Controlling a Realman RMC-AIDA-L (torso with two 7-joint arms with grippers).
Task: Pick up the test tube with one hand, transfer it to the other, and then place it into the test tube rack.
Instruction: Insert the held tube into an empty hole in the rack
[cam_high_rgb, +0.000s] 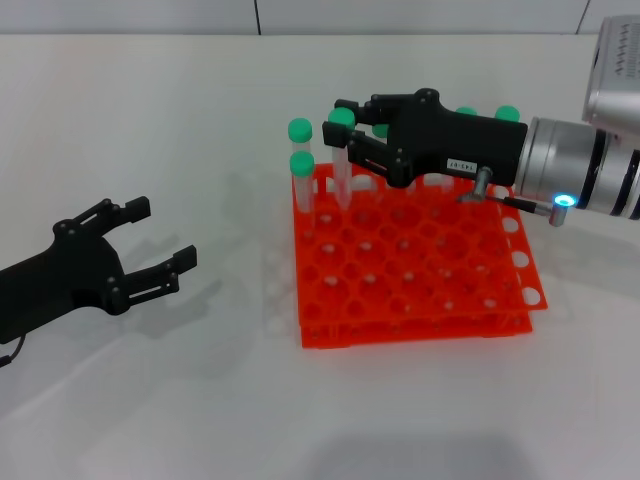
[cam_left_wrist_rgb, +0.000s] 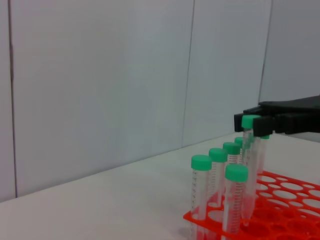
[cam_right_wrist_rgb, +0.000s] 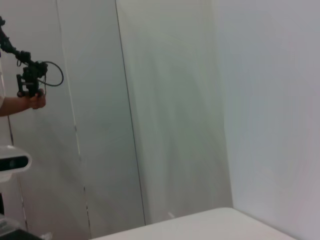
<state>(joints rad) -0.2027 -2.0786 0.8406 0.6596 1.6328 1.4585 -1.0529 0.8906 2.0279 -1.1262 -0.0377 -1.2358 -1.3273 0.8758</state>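
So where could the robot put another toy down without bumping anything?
Bare table lies between the left pincer and the orange rack, and in front of the rack. The rack's back rows are crowded with green-capped tubes and the right pincer.

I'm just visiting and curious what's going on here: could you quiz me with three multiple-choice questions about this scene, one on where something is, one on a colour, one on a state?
1. Where is the right gripper?
A. Over the back-left part of the test tube rack
B. Resting on the table
C. Beside the left gripper

2. What colour are the tube caps?
A. Orange
B. Green
C. White

3. How is the left gripper?
A. Shut on a tube
B. Open and empty
C. Inside the rack

Answers: 1 A, it holds the test tube upright above the holes there. 2 B, every cap in the rack is green. 3 B, its fingers are spread apart over the table, away from the rack.
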